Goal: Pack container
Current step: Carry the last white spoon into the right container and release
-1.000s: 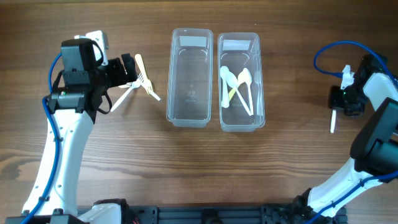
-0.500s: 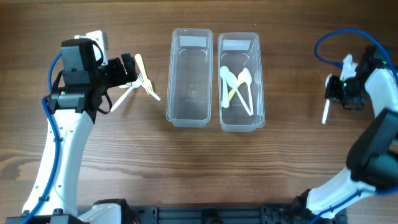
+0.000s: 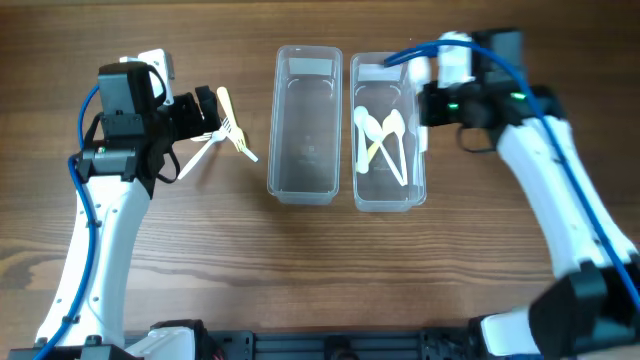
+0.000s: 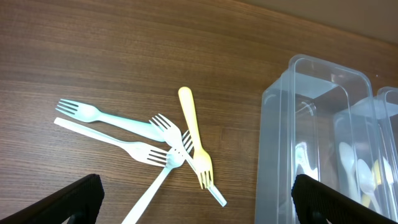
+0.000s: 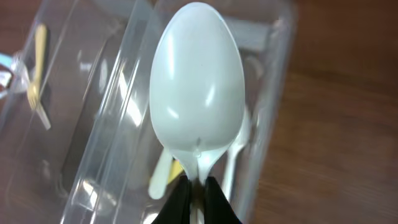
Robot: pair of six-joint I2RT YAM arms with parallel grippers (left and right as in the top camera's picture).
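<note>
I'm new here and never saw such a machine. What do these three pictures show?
Two robot arms work at a wooden table. One picture looks down from above; the other two come from a camera on each wrist. Two clear tubs stand on the table: the left tub is empty, the right tub holds spoons. Loose forks lie left of them. The left gripper hangs open near the forks, holding nothing. The right gripper is shut on a white spoon over the right tub's edge.

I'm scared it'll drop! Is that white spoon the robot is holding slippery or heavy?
Probably light: the white spoon looks like thin plastic. Its glossy bowl hints it's slippery, and the right tool pinches only its narrow neck.
</note>
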